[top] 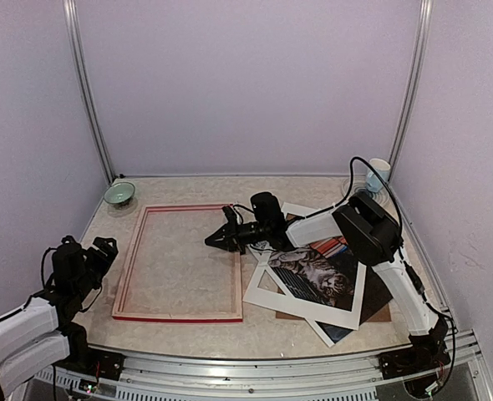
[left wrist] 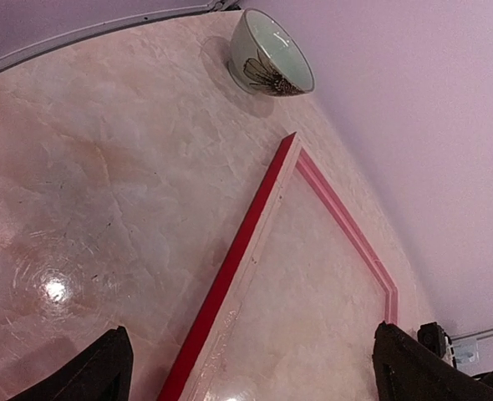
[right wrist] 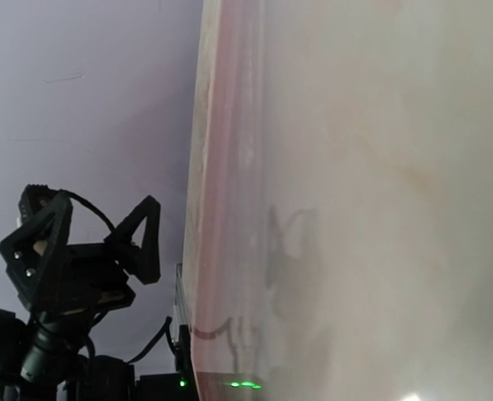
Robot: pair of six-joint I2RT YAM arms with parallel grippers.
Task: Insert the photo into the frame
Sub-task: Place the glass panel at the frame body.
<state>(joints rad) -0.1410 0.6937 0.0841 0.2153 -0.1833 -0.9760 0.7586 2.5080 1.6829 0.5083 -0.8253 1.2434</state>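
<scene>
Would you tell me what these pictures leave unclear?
Right end effector: absent from its own wrist view.
Photo: top view, partly covered by the white mat.
Frame: right wrist view, blurred by closeness.

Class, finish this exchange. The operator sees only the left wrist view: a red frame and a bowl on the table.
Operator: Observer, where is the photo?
Observer: The photo lies to the right of the frame, under a white card mat.
Operator: And where is the right gripper?
Observer: The right gripper reaches over the frame's right rail. I cannot tell how its jaws stand.
</scene>
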